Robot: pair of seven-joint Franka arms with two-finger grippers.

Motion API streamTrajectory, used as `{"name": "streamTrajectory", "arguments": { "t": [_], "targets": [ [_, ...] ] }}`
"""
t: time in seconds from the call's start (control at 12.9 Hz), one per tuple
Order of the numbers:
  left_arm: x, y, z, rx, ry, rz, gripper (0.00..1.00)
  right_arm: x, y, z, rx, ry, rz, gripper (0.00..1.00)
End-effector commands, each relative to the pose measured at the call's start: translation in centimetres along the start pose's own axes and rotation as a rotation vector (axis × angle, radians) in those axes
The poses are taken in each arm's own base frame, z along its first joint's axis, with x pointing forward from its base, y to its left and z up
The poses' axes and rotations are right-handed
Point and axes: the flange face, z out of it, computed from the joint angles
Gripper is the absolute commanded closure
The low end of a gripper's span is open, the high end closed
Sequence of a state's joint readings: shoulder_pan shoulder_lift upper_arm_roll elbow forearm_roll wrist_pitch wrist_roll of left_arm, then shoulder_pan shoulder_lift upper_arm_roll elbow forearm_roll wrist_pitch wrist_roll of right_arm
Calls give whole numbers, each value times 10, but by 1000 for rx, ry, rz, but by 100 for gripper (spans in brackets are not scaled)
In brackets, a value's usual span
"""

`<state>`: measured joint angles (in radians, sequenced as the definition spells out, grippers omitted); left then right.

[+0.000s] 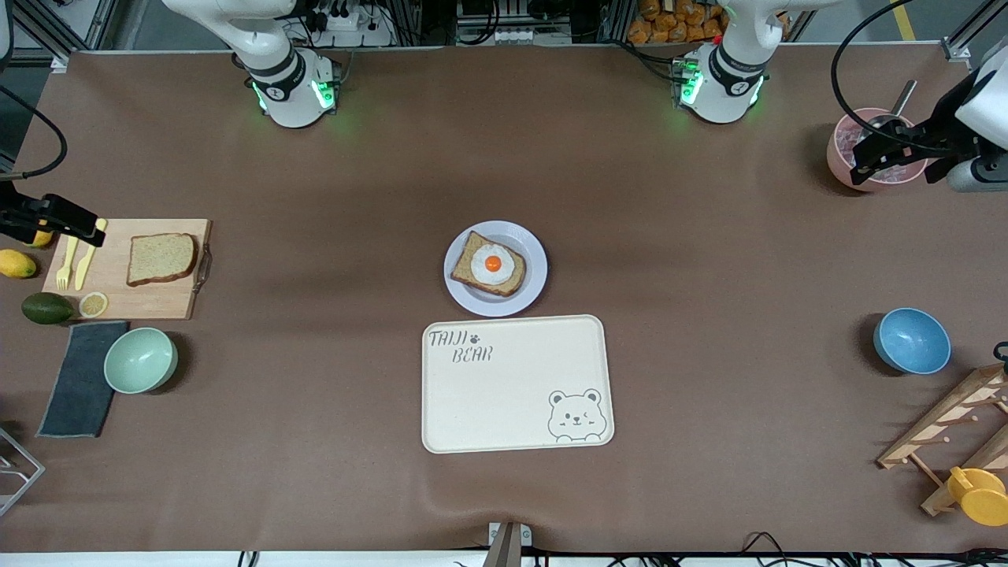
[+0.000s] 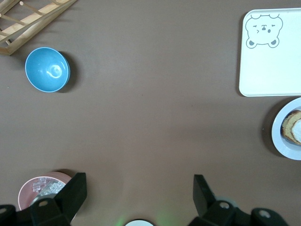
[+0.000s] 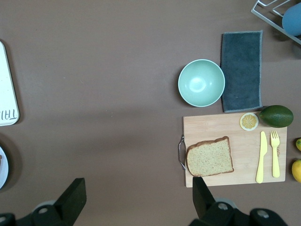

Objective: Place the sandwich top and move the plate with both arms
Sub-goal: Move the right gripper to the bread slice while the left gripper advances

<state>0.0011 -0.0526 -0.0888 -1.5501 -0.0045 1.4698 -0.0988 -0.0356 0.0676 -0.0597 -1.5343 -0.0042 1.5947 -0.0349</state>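
Sandwich station, both arms waiting

Plain brown wholemeal bread slice lies flat on rectangular wooden cutting board at the right arm's end. Small round pale lavender plate, mid-table, carries an egg-topped bread slice, just beside cream rectangular bear tray. Right gripper hovers near the board, fingers spread, empty. Left gripper hovers beside pink bowl, fingers spread, empty
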Motion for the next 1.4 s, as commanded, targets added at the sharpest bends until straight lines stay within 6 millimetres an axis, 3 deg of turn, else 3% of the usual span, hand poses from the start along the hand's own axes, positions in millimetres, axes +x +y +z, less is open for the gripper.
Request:
{"name": "streamTrajectory", "arguments": {
  "t": [0.0, 0.31, 0.7, 0.93, 1.32],
  "targets": [
    [1, -2, -5, 17, 14, -5, 0, 0, 2, -2, 10, -3, -8, 0],
    [1, -3, -5, 12, 15, 11, 0, -2, 1, -1, 11, -6, -11, 0],
    [16, -8, 10, -85, 15, -13, 0, -1, 6, 0, 20, -5, -40, 0],
    [20, -8, 15, -85, 12, -14, 0, -1, 24, 12, 61, -18, -23, 0],
    [27, -3, 25, -117, 8, -12, 0, -3, 76, 42, 72, -67, 71, 0]
  ]
}}
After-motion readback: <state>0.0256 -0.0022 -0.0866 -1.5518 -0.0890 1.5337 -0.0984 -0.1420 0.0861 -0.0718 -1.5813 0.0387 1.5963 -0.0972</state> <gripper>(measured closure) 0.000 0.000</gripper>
